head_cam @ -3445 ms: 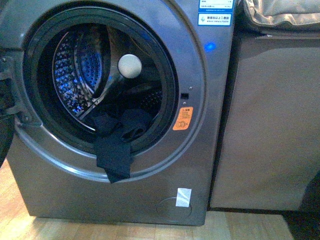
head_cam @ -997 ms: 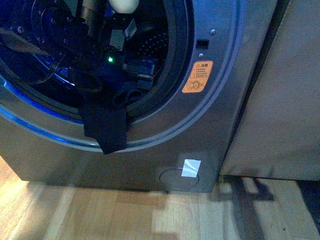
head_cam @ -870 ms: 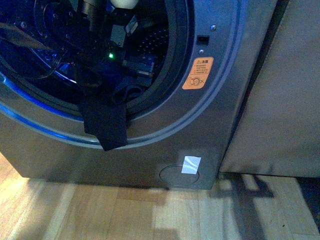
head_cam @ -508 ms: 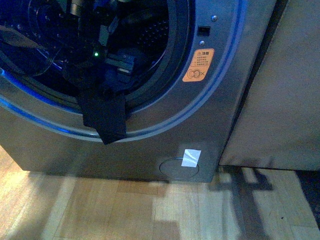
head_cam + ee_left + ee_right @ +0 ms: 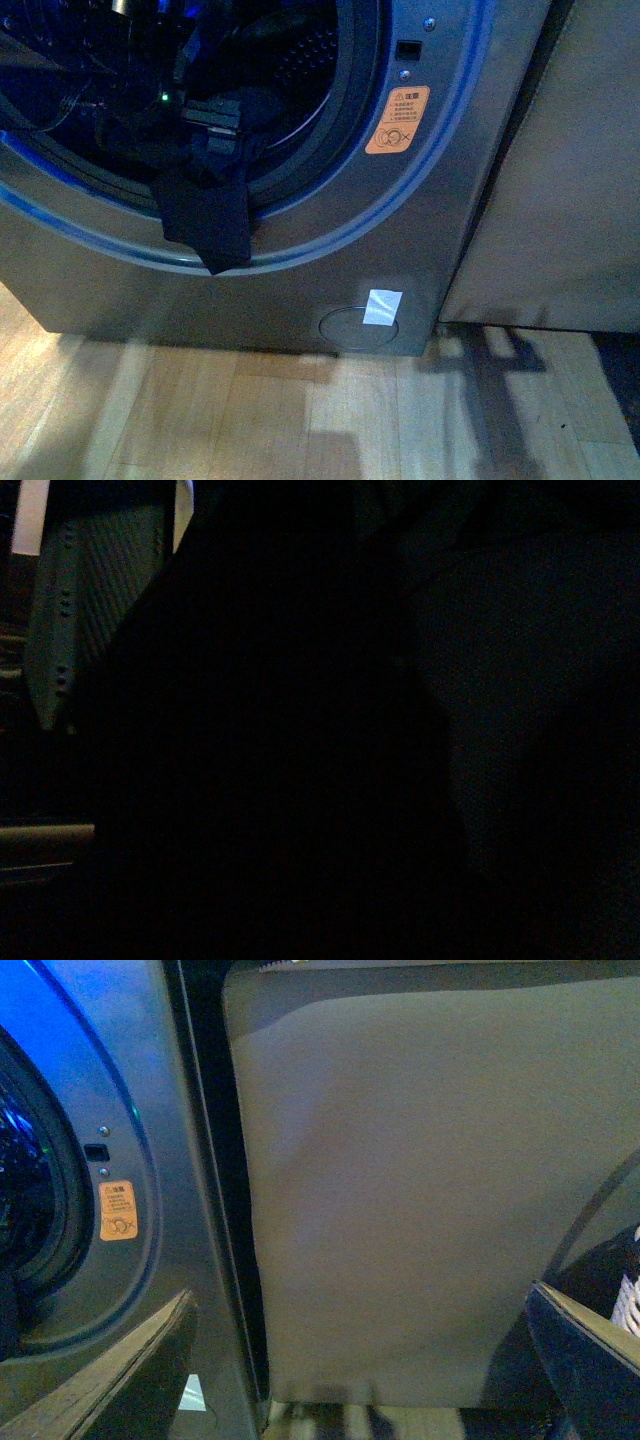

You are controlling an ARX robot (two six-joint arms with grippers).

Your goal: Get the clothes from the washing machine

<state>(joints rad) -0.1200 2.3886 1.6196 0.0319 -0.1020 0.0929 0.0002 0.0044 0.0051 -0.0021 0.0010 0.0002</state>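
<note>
The washing machine (image 5: pixel 420 230) is grey, with its black-rimmed porthole open at the upper left of the front view. The clothes (image 5: pixel 205 225), a limp dark garment, hang over the porthole's lower rim with a flat strip end pointing down. My left arm reaches into the drum, a green light on it. Its open gripper (image 5: pixel 212 118) sits just above the garment's bunched part; whether it touches is unclear. The left wrist view is dark. My right gripper (image 5: pixel 360 1380) is open and empty, its fingers (image 5: pixel 120 1380) wide apart, facing the gap beside the machine (image 5: pixel 150 1160).
A smooth grey panel (image 5: pixel 560 180) stands right of the machine, also in the right wrist view (image 5: pixel 420 1180). An orange sticker (image 5: pixel 396 118) marks the machine's front and a white label (image 5: pixel 382 306) sits near its base. Wooden floor (image 5: pixel 300 420) lies in front.
My left arm has gone deeper and further left into the drum, its green light shifting left and up. The white ball has left the view. The garment still hangs over the rim.
</note>
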